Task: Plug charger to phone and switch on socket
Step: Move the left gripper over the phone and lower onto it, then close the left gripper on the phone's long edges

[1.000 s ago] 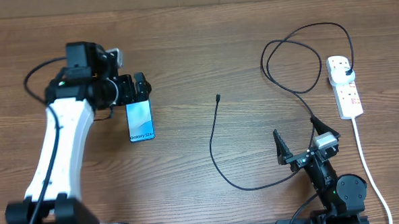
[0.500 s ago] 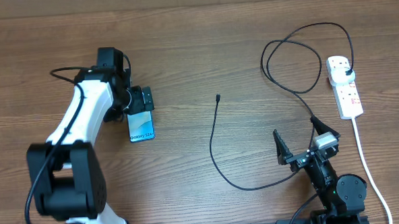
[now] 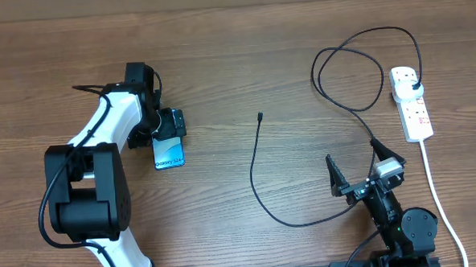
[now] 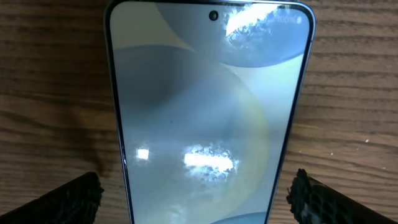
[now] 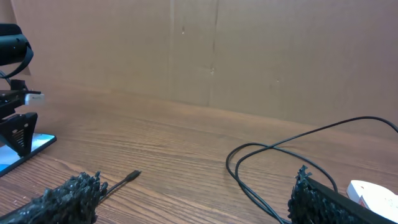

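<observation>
At left, the left gripper [image 3: 170, 128] holds its jaws spread astride the phone [image 3: 168, 153], which lies flat on the tabletop [image 3: 242, 53]. The charger [image 3: 252, 161] has its free tip mid-tabletop, its cable looping right to the socket [image 3: 412, 106]. The right gripper [image 3: 351, 150] has its jaws spread, empty.

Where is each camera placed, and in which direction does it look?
Overhead: above the table, looking straight down; left arm, right arm, phone, charger and socket show.
Left wrist: close over the phone, looking down onto it; the left fingers show at the bottom corners.
Right wrist: low near the table, facing the cardboard wall; the right fingers show at the bottom.
Shared: overhead and left wrist both show the phone.
</observation>
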Controlling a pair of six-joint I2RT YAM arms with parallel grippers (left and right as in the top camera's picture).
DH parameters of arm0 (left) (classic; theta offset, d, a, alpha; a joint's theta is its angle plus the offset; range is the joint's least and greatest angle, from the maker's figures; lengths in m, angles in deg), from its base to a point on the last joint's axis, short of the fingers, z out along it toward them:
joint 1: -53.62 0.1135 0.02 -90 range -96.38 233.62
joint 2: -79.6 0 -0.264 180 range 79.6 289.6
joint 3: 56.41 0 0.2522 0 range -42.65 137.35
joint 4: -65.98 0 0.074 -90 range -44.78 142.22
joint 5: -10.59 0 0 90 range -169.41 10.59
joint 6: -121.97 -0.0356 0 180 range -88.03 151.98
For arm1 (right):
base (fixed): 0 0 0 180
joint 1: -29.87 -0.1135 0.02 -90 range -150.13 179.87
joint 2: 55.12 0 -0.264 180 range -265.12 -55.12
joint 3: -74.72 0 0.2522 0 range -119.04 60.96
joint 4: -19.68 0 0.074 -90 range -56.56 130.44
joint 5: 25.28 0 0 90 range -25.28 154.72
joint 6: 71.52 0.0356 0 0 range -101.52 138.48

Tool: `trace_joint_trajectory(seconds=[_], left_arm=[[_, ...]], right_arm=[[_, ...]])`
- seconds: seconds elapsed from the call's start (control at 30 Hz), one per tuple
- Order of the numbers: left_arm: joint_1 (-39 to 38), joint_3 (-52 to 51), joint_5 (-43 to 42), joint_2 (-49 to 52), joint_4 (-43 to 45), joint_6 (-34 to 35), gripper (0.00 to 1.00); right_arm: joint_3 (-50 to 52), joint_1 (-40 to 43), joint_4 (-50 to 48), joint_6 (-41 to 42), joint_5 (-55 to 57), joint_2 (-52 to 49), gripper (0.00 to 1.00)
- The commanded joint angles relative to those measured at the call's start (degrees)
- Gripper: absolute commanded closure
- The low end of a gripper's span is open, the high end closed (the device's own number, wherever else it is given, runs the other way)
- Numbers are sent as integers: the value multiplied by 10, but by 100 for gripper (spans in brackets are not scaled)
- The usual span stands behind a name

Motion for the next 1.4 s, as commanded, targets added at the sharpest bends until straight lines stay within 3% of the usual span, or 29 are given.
trace_joint_trajectory(seconds=[0.0,0.67,0.87,1.37], left_arm=[[0,11,7,14,2,-12,0],[-11,9,15,43,-37,11,3],[-43,9,61,43,-53,45,5],[-125,8,59,43,-47,53,4]], right_arm=[[6,-2,-3,-1,2,6,0],[6,-2,-3,-1,2,6,0],[6,-2,-3,-1,2,6,0],[6,-2,-3,-1,2,6,0]])
